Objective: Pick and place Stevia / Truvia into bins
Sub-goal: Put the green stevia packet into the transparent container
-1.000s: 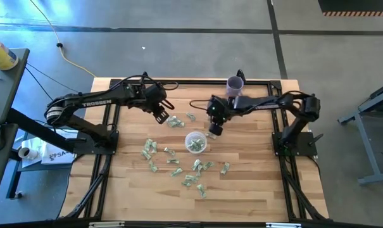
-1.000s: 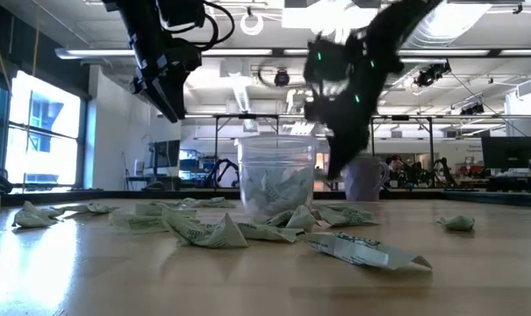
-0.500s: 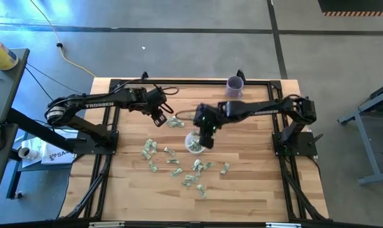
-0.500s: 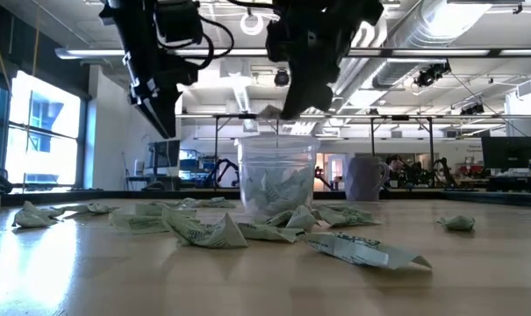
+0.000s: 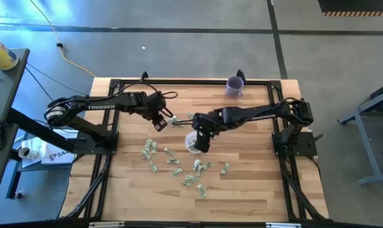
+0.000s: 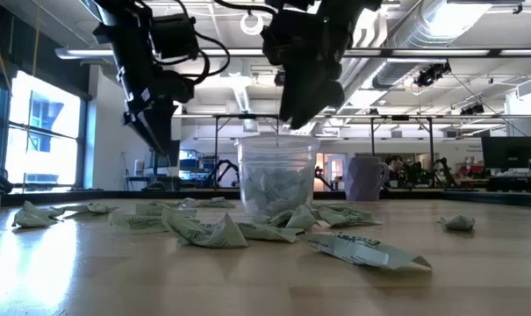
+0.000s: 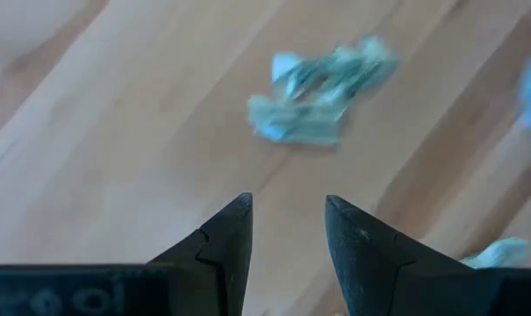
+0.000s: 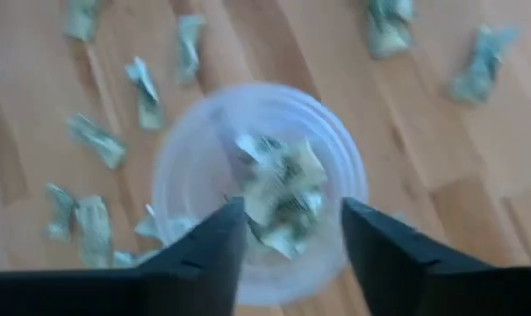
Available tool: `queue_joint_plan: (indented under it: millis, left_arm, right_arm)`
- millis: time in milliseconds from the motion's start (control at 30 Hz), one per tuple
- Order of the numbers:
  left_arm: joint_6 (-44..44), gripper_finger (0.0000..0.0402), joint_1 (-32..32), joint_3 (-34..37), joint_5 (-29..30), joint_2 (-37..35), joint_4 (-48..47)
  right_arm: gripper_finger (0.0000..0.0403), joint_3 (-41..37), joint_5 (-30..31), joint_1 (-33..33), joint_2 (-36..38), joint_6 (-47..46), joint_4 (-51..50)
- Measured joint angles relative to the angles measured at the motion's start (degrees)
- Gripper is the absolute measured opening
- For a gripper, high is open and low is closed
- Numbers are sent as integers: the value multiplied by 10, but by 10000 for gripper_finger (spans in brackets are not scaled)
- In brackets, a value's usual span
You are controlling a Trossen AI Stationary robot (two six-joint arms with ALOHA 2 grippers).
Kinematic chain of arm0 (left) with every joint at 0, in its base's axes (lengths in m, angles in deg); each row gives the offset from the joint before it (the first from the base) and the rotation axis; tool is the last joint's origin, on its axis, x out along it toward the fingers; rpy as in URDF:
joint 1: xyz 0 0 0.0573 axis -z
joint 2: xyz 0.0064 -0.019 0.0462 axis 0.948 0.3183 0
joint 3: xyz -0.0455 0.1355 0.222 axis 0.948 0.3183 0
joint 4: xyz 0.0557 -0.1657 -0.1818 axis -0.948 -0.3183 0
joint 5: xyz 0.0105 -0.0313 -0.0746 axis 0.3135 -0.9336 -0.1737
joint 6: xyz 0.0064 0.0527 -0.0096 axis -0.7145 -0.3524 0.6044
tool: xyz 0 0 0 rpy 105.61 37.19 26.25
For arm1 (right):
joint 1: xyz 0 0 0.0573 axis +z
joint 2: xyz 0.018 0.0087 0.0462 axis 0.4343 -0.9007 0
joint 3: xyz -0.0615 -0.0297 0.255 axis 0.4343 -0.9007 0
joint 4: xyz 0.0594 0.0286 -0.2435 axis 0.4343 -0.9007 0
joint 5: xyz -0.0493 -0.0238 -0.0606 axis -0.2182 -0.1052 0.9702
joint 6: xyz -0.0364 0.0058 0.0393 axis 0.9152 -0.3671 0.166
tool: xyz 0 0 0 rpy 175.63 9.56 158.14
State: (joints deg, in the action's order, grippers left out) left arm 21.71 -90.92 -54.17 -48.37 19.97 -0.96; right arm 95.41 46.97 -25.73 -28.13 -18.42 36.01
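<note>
The right gripper (image 8: 285,230) hung directly above the small round clear plastic cup (image 5: 193,142), its fingers (image 8: 214,241) spread apart with nothing clamped between them. In the right wrist view a crinkled pale green and white paper packet (image 8: 278,189) lay inside the cup's rim, on or just above the packets already collected there; whether it had come to rest could not be told. Judged from this, the step in hand was the release. To do it well, the gripper should remain centred over the rim until the packet has dropped clear of both fingers, then rise straight up so that neither finger catches the cup wall and tips it.

The left gripper (image 7: 287,237) hovered over the wooden tabletop (image 5: 254,183), fingers parted and empty, with one loose packet (image 7: 322,88) just ahead. Its approach should straddle that packet squarely.

More scattered packets (image 5: 194,174) lay near the cup. A purple cup (image 5: 234,85) stood well apart.
</note>
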Motion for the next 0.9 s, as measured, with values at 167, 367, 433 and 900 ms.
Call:
queue_joint_plan:
  millis: [167,367,433,900]
  left_arm:
    - [-117,177,0,0,-37,10,76]
    - [-352,177,-8,0,-45,71,105]
    - [-399,177,-13,0,-44,99,119]
    - [-487,177,-23,-1,-41,196,160]
  right_arm:
    - [266,60,102,10,4,54,-109]
    - [281,96,129,8,15,157,-232]
    - [281,75,129,1,26,178,-252]
    - [281,-90,97,-53,120,219,-119]
